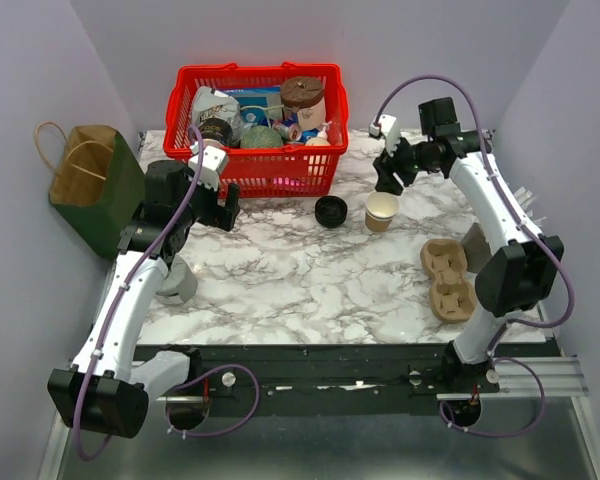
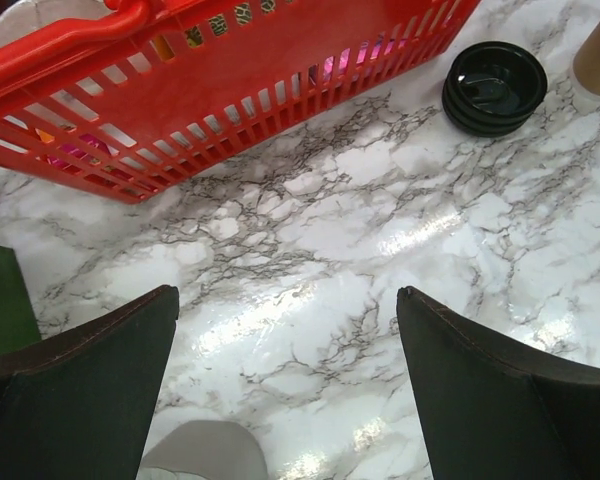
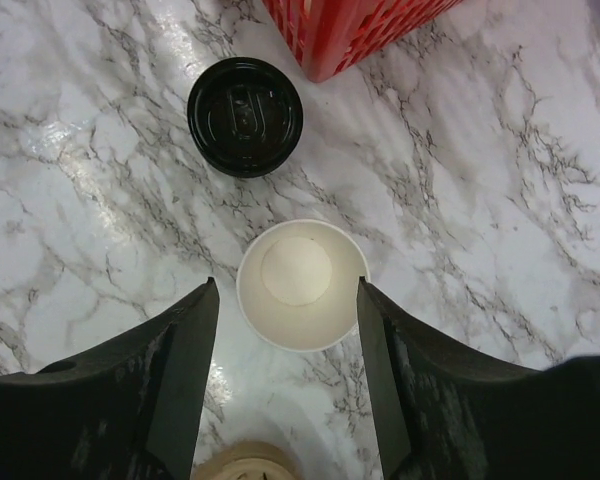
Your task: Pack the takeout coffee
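Heads up on what could go sideways: the small tan kraft-paper cup with the white rim (image 3: 300, 290) sits off-centre below my right jaws. One side looks right at the rim, while the other shows a sliver of bare white marble desk (image 1: 280, 270). If I go down and close like this, my guess is the near side shoves the cup first and tips it. It looks empty and light, so a hard squeeze could also fold the rim.

The cup stands upright on the desk, just beside the round black plastic lid (image 3: 245, 115) and near a corner of the red plastic basket (image 3: 350, 30). It has a clean white inside, no lid and no dents I can see.

Right jaws are partway open, still above the cup and not clamped. Left jaws are wide open, holding nothing.
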Controlling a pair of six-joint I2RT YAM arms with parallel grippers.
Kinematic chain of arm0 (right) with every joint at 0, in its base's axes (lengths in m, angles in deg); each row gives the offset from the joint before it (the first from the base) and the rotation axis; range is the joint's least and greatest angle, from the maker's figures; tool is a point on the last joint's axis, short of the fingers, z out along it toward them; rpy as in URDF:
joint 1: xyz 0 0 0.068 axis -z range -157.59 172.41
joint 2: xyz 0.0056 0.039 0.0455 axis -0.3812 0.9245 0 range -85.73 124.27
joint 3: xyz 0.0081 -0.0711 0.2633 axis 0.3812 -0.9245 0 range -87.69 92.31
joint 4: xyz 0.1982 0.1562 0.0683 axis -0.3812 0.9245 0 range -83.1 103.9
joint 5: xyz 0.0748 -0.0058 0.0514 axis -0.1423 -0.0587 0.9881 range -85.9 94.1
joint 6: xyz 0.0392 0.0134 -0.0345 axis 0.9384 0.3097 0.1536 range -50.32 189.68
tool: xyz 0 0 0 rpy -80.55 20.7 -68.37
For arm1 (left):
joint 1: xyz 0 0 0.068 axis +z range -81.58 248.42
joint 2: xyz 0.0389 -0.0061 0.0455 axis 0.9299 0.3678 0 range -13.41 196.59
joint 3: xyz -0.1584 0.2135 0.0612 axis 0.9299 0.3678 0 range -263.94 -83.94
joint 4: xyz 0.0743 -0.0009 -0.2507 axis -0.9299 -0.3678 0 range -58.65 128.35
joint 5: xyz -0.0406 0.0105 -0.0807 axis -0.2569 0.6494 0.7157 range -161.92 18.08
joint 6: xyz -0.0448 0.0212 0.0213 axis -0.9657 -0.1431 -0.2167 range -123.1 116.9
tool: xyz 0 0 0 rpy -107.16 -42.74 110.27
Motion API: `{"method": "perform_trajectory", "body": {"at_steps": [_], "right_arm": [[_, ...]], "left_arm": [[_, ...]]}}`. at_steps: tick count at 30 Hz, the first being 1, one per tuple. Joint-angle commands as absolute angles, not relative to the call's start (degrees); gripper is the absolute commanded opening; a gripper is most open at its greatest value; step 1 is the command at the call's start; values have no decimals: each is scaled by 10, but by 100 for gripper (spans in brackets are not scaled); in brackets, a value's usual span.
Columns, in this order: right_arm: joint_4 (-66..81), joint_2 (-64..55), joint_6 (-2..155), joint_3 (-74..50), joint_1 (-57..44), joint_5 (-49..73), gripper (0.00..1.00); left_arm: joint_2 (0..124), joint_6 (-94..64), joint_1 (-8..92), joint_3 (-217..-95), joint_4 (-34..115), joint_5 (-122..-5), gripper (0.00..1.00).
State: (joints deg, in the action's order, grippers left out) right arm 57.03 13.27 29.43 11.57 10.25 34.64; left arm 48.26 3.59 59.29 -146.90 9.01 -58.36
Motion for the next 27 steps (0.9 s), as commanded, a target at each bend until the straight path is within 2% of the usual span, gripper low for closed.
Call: {"method": "perform_trajectory", "body": {"at_steps": [1,11,18,27], "right_arm": [[659,198,185,174,94,357,66],[707,260,89,188,81,270,60],[700,251,52,144,72,262,61],[727,272,34,152,67,279,60]], "left_arm": [[479,20,589,-1463,109,-552,98],[489,12,589,-1458,137,-544,98],[492,10,588,-1453,139,-543,98],[496,10,588,-1450,140,-543,98]]}}
